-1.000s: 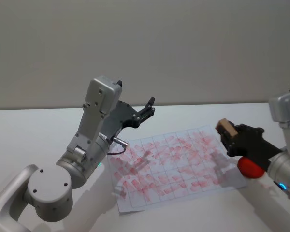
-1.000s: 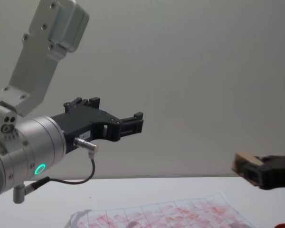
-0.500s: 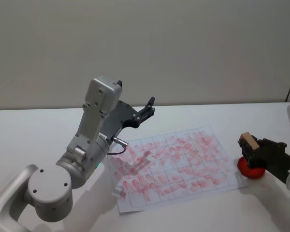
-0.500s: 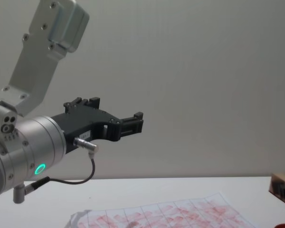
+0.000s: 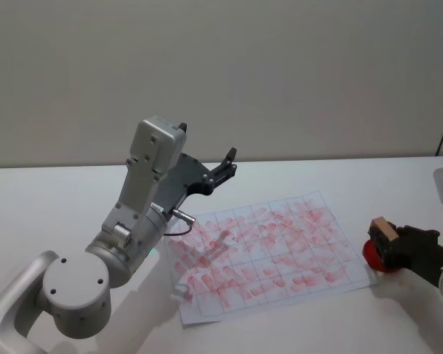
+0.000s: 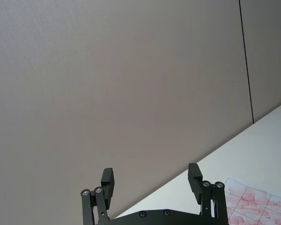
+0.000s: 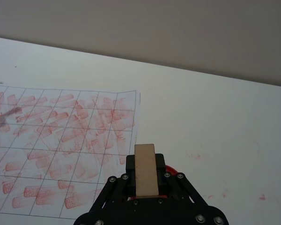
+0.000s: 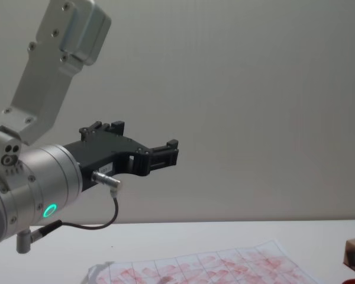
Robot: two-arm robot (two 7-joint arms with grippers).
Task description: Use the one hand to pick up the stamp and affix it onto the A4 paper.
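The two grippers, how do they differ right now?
The left gripper is raised high above the table with its fingers spread open and nothing between them; the right gripper sits low at the right edge of the A4 paper, shut on the stamp. The left points toward the back wall, the right over a red pad. Both are black.

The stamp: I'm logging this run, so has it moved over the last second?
Yes. The stamp, held in the right gripper, went from above the A4 paper's right edge down to the red pad beside it.
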